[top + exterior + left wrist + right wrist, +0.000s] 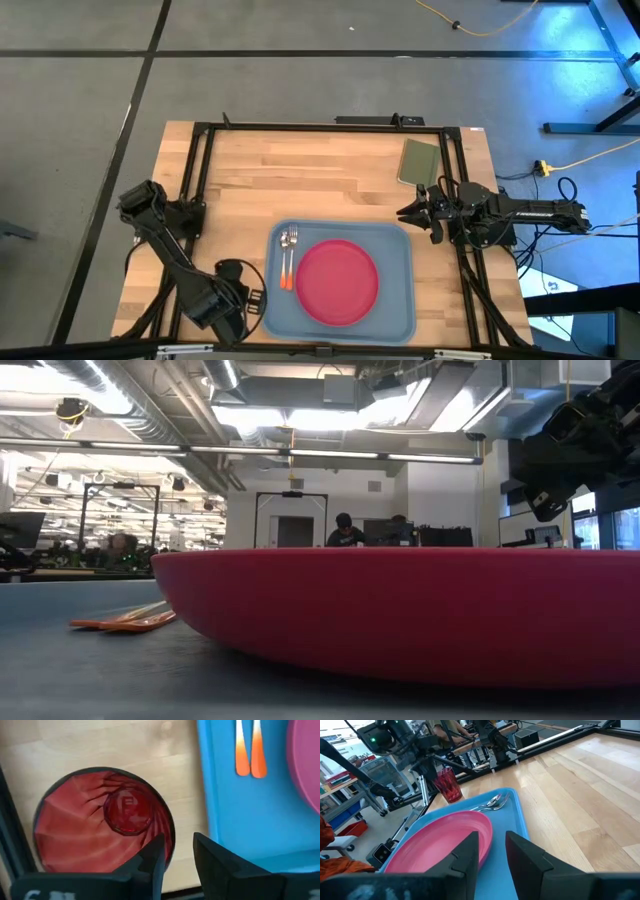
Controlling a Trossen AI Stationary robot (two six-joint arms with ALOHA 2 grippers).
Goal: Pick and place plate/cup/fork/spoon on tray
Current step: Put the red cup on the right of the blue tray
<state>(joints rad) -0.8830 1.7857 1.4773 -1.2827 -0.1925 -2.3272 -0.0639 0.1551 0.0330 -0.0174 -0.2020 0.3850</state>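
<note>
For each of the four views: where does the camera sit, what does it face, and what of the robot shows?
High: overhead, straight down on the tray; both arms show.
Low: on the tray floor, level, facing the plate; one arm above.
Left wrist: above the cup beside the tray; left gripper open.
Right wrist: across the plate toward the cup; right gripper open.
Shared: fork and spoon in all.
</note>
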